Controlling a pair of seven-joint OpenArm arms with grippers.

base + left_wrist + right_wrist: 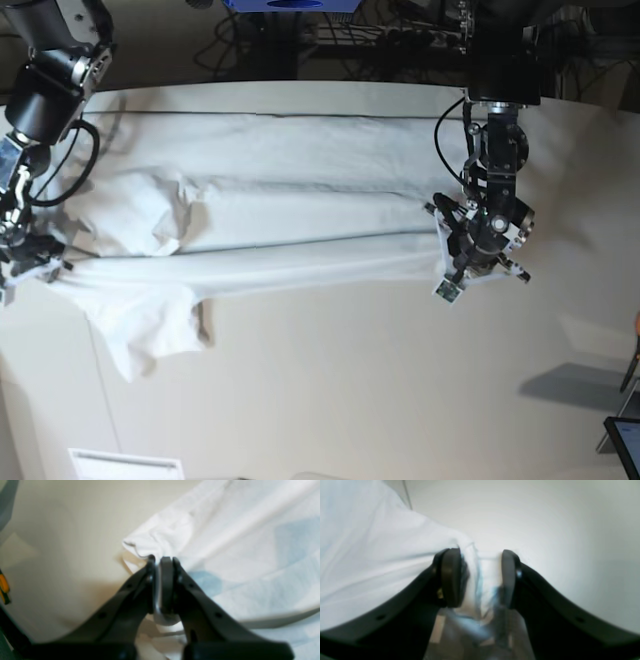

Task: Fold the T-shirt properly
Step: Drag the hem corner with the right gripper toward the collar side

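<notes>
The left gripper (161, 560) is clamped on a bunched corner of the T-shirt (225, 542). The right gripper (480, 577) has its jaws parted, with white cloth between the pads; whether they press it is hard to judge through the blur. Only the base view shows the T-shirt stretched across the table (400, 400) from nine to three o'clock.

T-shirt (270, 235) lies across the far half of the table (400, 400), stretched sideways. Left gripper (452, 262) at its base-view right end — right gripper (25, 262) at the opposite end. Paper label (125, 465) on the near table edge.
</notes>
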